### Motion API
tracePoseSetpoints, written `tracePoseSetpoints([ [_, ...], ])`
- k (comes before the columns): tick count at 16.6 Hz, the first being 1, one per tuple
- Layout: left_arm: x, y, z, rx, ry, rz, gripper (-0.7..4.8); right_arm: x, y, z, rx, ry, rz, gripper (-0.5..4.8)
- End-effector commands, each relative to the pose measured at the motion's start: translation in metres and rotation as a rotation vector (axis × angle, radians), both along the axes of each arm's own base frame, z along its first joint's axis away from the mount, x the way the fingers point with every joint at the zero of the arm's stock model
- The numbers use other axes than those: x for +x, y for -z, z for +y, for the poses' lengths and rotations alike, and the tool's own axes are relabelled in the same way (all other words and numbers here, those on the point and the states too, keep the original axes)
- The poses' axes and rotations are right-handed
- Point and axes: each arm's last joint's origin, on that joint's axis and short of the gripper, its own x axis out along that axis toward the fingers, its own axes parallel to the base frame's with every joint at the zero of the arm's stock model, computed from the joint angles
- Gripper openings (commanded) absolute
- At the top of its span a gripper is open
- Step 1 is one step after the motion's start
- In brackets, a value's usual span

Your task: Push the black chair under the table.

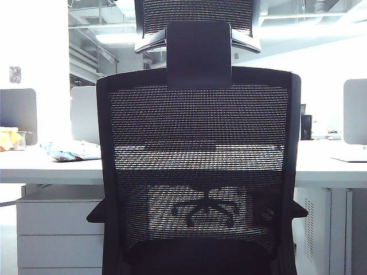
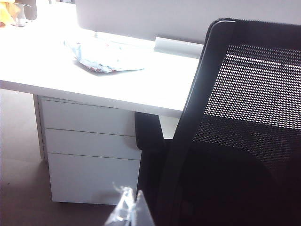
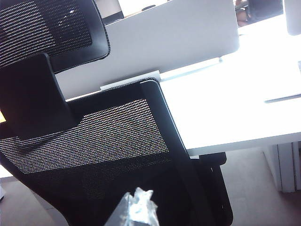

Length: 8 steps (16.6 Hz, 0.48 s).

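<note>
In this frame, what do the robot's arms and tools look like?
Only tips show. The left tool appears as clear, glossy, translucent fingertips in its wrist view; the right tool looks similar, clear and crinkled. No arms, cables or markings are visible. In the exterior view the black mesh office chair fills the frame; neither arm shows.

Crumpled blue-white cloth (image 1: 71, 150), grey desk dividers (image 1: 18, 114), yellow item (image 1: 7, 138), ceiling lights (image 1: 117, 38)

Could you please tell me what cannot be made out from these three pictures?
- Large black mesh-backed office chair: exterior view's lower edge cuts off its base and wheels.
- Left gripper and right gripper: only blurred tips show; open or shut unclear.
- Crumpled blue-and-white item on the long white desk: overexposed, unidentifiable.
</note>
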Motion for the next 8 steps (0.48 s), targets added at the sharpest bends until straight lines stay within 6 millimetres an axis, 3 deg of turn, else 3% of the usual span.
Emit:
tracePoseSetpoints([
  [1,0.0000,-0.0019,0.0002,0.007,-0.005,-0.020,-0.05,-0.0007,-0.0026,0.0000,0.000,-0.001,-0.016,-0.04],
  [8,0.0000,-0.0023,0.0001,0.020,-0.003,-0.025,-0.05,-0.0007,-0.0026,0.0000,0.000,-0.001,-0.016,-0.04],
])
